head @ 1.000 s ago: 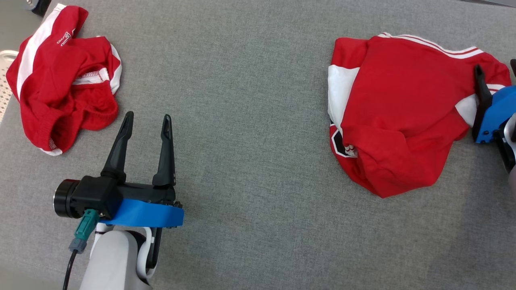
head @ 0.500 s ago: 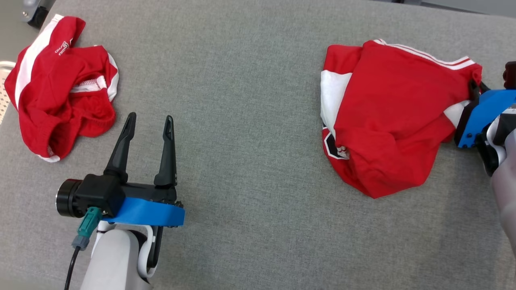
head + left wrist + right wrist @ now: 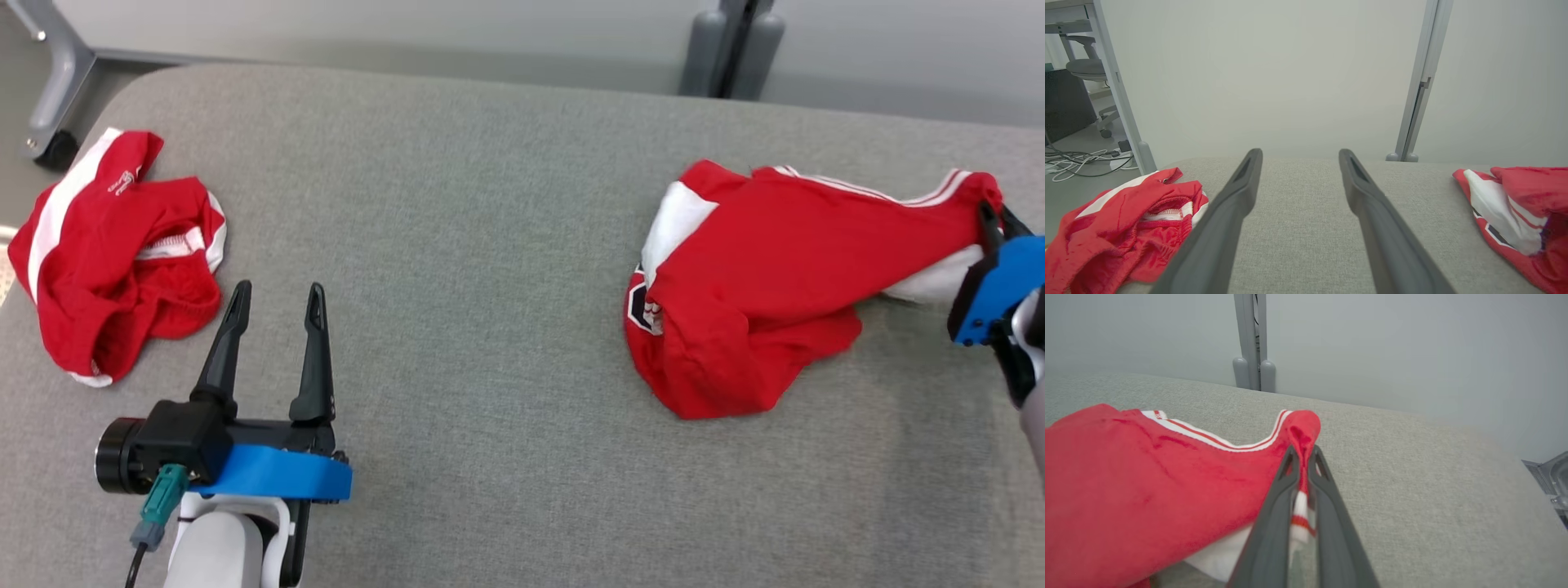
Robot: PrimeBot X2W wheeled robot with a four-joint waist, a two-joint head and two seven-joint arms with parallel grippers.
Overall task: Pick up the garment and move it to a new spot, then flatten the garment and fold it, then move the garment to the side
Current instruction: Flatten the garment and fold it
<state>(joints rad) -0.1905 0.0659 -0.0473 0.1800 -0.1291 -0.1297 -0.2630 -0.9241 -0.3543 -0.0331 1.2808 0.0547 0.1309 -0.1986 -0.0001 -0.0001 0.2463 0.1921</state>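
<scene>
Since the earlier frame our head camera has tilted upward, and the right claw (image 3: 1303,453), then spread beside the cloth, now pinches the striped-trim corner of the garment (image 3: 767,269), drawing that edge taut and raised toward the right edge of the frame; the grey desk (image 3: 506,245) spans the head view; the garment, red with white panels, sits at centre right, its lower bulk resting on the desk; a second red and white garment (image 3: 114,253) lies crumpled at the left edge, well apart; our left claw (image 3: 278,287) hovers at lower left, fingers spread, holding nothing, near that second garment.
</scene>
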